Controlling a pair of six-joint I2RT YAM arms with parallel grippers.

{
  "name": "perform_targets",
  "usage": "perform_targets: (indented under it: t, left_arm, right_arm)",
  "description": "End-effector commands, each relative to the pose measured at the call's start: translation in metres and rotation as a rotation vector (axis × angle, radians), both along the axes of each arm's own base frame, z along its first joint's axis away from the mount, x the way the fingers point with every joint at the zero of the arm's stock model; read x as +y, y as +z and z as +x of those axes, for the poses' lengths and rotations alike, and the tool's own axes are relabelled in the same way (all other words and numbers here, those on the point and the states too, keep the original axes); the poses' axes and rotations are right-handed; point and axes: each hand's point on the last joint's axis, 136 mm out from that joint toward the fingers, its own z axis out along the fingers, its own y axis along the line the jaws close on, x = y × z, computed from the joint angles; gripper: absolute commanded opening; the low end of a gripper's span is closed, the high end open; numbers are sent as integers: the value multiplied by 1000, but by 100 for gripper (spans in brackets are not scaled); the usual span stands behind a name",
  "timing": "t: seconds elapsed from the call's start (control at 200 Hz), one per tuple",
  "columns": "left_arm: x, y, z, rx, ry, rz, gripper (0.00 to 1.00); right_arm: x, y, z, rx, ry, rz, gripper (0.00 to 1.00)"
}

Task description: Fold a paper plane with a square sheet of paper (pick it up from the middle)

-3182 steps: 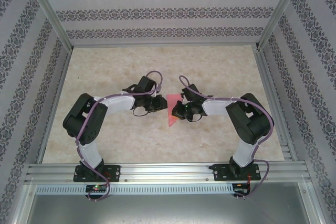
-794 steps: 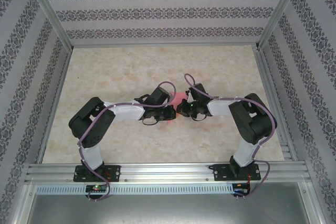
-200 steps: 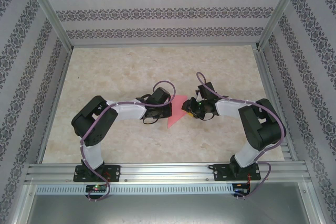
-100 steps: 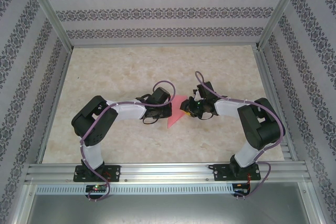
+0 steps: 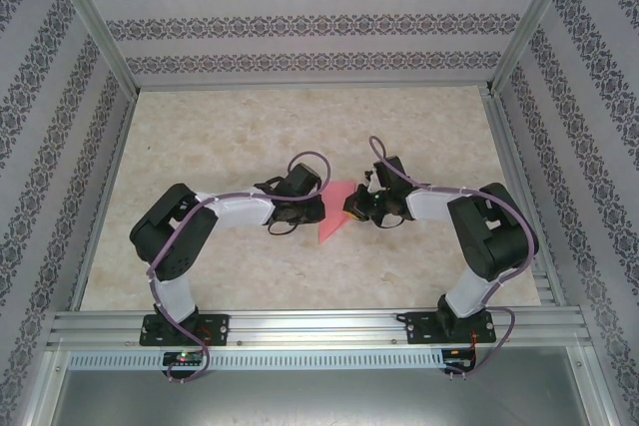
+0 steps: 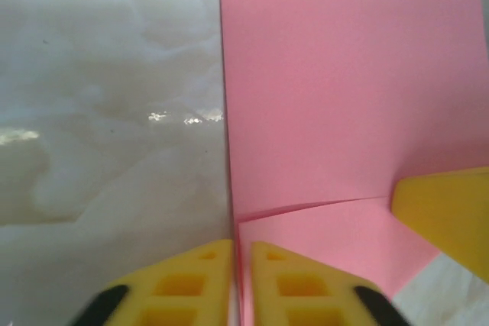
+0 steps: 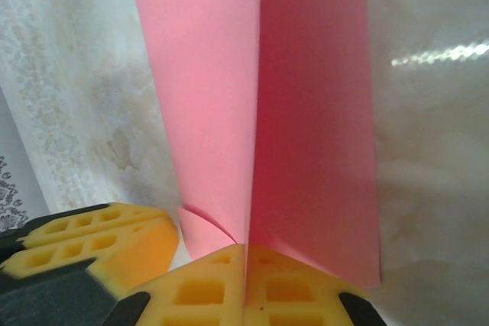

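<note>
Since a second ago the right gripper has edged toward 9 o'clock and clamped onto the thin pink-red paper sheet, while the left arm's elbow has drifted slightly toward 9 o'clock.

From the right wrist we see that gripper with its two yellow ribbed fingers pressed flat together. The sheet is caught between them at a fold and fans up toward 12 o'clock in two panels, a lighter one at 11 and a darker one at 1, split by a straight crease. At 8 o'clock in that view sits a yellow finger of the left gripper, just beside a small curled corner of the paper.

From the left wrist, the left gripper shows its fingers a sliver apart. The straight edge of the sheet runs down into the slit, and we cannot tell whether they pinch it or have let go. A fold line crosses the paper low in that view, and one yellow finger of the right gripper overlaps the sheet at 4 o'clock.

From above, the left gripper sits at the sheet's 9 o'clock and the right at its 3 o'clock, both touching it. The paper is a narrow wedge near the middle of the pale marbled table, its tip pointing to 7 o'clock.
</note>
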Motion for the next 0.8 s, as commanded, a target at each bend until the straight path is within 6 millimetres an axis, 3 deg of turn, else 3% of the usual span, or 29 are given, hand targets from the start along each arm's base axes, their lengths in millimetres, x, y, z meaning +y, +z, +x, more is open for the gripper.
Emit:
perform_targets:
  t: [0.0, 0.245, 0.48, 0.57, 0.794]
  left_arm:
    - [9, 44, 9, -87, -5, -6, 27]
    - [22, 92, 5, -215, -40, -27, 54]
    - [28, 107, 1, -316, -95, -36, 63]
    - [27, 104, 1, -338, -122, -32, 62]
    - [14, 83, -2, -466, -251, -69, 60]
  right_arm:
    - [-2, 28, 6, -87, -27, -25, 1]
    - [-5, 73, 9, -180, -119, -110, 0]
    - [0, 94, 16, -193, -285, -99, 1]
    - [2, 93, 18, -177, -318, -112, 2]
    - [0, 58, 16, -93, -385, -110, 2]
